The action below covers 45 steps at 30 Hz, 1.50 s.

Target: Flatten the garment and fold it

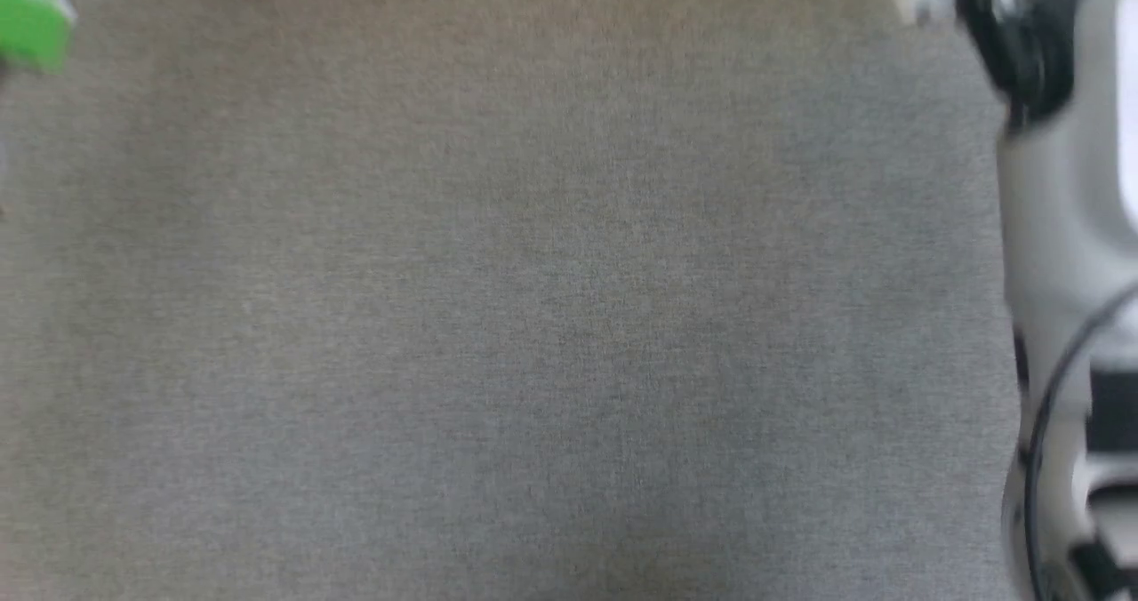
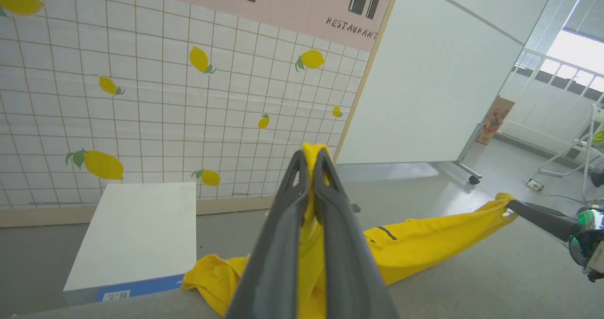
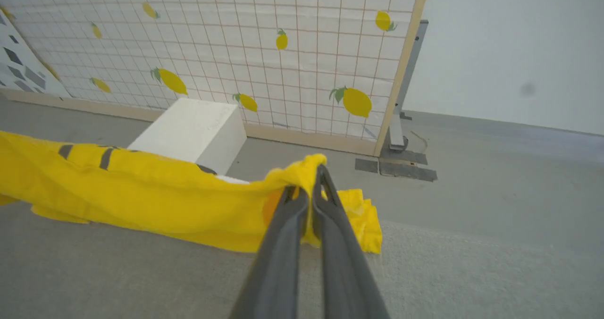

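Left gripper (image 2: 311, 156) and right gripper (image 3: 314, 177) each clamp a pinch of the yellow garment (image 2: 424, 239), which is strung between them along the far edge of the grey surface (image 1: 533, 316). Beyond stands a white box (image 2: 137, 224), its contents hidden and its small label unreadable. A pink wall panel (image 2: 306, 3) reads "RESTAURANT".

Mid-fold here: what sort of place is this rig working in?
Likely an indoor robot test or demo space dressed as a set, not a real kitchen: a lemon-print tile backdrop panel, a RESTAURANT poster above it, and a white partition on castors.
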Motion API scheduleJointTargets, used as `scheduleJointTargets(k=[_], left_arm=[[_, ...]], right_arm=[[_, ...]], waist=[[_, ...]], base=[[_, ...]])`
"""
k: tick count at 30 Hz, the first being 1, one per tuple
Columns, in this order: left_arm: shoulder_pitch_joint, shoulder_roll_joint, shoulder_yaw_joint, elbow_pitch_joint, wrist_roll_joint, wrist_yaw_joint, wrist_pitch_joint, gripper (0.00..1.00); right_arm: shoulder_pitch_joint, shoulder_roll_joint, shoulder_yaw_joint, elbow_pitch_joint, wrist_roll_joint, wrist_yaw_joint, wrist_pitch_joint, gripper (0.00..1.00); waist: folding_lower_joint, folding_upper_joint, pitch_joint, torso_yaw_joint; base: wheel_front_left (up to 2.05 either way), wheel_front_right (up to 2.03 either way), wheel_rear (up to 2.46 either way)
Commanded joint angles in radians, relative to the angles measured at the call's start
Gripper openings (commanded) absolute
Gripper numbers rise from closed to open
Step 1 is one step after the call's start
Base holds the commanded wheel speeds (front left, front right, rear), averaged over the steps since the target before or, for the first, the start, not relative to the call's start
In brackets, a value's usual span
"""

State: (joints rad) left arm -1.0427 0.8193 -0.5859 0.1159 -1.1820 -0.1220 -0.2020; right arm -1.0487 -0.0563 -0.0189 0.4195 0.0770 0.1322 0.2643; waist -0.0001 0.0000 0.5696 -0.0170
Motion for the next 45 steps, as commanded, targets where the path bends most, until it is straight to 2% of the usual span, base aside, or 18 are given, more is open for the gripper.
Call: scheduleJointTargets(k=[1, 7, 12, 18, 23, 30, 37, 45], left_arm=[[0.076, 0.018, 0.011, -0.031, -0.028, 0.008, -0.017, 0.00], [0.373, 0.080, 0.028, -0.180, -0.074, 0.068, -0.048, 0.00], [0.583, 0.126, -0.010, -0.256, -0.099, 0.081, -0.053, 0.00], [0.759, 0.168, -0.096, -0.295, -0.107, 0.125, -0.021, 0.00], [0.870, 0.161, -0.155, -0.312, -0.189, 0.138, 0.030, 0.00], [1.000, 0.164, -0.215, -0.315, -0.302, 0.152, 0.084, 0.00], [1.093, 0.192, -0.224, -0.308, -0.387, 0.162, 0.088, 0.00], [1.173, 0.218, -0.228, -0.376, -0.446, 0.173, 0.071, 0.00]], right_arm=[[0.080, -0.008, -0.008, -0.071, 0.026, -0.002, 0.022, 0.00], [0.400, -0.010, -0.083, -0.382, 0.113, -0.002, 0.123, 0.00], [0.629, 0.000, -0.147, -0.526, 0.178, -0.002, 0.166, 0.00], [0.864, 0.005, -0.157, -0.548, 0.275, -0.002, 0.210, 0.00], [1.025, 0.006, -0.123, -0.536, 0.330, -0.002, 0.263, 0.00], [1.179, 0.006, -0.157, -0.537, 0.364, -0.002, 0.355, 0.00], [1.298, 0.006, -0.228, -0.584, 0.398, -0.002, 0.505, 0.00], [1.419, 0.006, -0.304, -0.623, 0.445, -0.002, 0.626, 0.00]], waist=[[0.0001, 0.0000, -0.072, 0.005], [0.0001, 0.0000, -0.153, 0.001], [0.0001, 0.0000, -0.212, -0.005], [0.0001, 0.0000, -0.273, -0.003], [0.0001, 0.0000, -0.315, -0.001], [0.0001, 0.0000, -0.368, 0.000], [0.0001, 0.0000, -0.437, 0.003], [0.0001, 0.0000, -0.518, 0.024]], base=[[0.00, 0.00, 0.00], [0.00, 0.00, 0.00], [0.00, 0.00, 0.00], [0.00, 0.00, 0.00], [0.00, 0.00, 0.00], [0.00, 0.00, 0.00], [0.00, 0.00, 0.00], [0.00, 0.00, 0.00]])
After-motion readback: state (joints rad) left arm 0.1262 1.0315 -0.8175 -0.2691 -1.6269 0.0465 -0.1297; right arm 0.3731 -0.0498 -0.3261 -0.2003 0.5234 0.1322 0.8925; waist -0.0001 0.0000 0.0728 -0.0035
